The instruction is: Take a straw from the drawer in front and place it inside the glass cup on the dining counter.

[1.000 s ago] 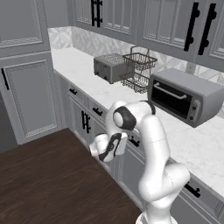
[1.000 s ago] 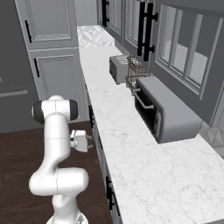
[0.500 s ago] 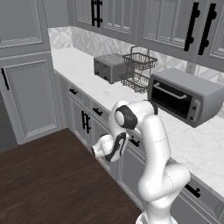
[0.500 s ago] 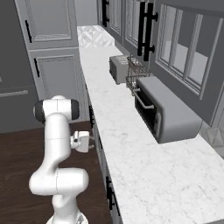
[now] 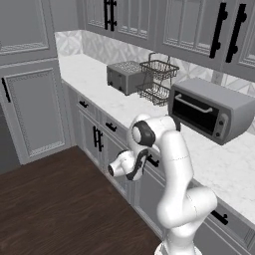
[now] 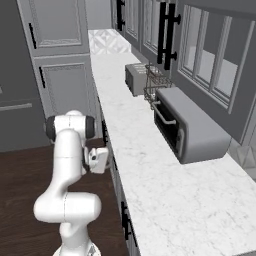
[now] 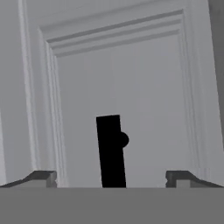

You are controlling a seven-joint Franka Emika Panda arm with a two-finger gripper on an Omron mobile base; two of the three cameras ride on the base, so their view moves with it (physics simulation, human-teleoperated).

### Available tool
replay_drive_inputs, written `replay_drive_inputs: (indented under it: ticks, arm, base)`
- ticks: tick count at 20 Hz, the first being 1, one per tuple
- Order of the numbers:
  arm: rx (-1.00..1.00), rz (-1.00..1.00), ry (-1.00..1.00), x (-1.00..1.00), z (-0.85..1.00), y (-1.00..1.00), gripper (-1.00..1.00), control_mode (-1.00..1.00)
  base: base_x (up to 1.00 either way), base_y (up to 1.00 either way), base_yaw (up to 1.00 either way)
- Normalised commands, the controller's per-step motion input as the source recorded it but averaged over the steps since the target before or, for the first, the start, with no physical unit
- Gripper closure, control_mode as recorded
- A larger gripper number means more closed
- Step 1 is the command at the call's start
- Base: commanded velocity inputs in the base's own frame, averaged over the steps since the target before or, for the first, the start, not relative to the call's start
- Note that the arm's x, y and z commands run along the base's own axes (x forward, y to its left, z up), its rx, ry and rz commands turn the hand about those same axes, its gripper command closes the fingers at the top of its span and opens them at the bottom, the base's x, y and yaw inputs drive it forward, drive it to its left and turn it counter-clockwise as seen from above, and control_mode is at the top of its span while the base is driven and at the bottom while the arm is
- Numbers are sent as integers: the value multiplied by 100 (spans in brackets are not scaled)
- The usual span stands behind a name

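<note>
Directly ahead of our empty, wide-open gripper (image 7: 111,178) we find the closed drawer (image 7: 122,92), its handle (image 7: 110,151) centred between the fingertips, so we advise advancing squarely before closing.

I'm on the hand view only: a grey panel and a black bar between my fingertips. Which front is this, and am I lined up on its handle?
Observer: In the left base view the gripper sits against the drawer front just under the marble worktop, below the toaster oven.
Operator: Is that drawer open at all?
Observer: No, in the right base view its front looks flush with the cabinet run.
Operator: Anything beside the hand I might hit?
Observer: The next drawer front along the row, with its own black handle, sits to the camera's left of the hand, apart from it.
</note>
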Motion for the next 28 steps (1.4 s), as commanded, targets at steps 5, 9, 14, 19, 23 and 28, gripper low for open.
replay_drive_inputs:
  ticks: [5,9,14,19,23,28]
  arm:
    - [0,0,14,51,-37,0,-100,-100]
    - [0,0,9,21,-32,-4,-100,-100]
    - [0,0,0,-5,-7,-26,-100,-100]
    - [0,0,-1,-32,0,-45,-100,-100]
    - [0,0,-3,-23,0,-45,-100,-100]
    - [0,0,0,0,-1,-31,100,-100]
  base:
    - [0,0,0]
    - [0,0,0]
    - [0,0,0]
    - [0,0,0]
    - [0,0,0]
    - [0,0,0]
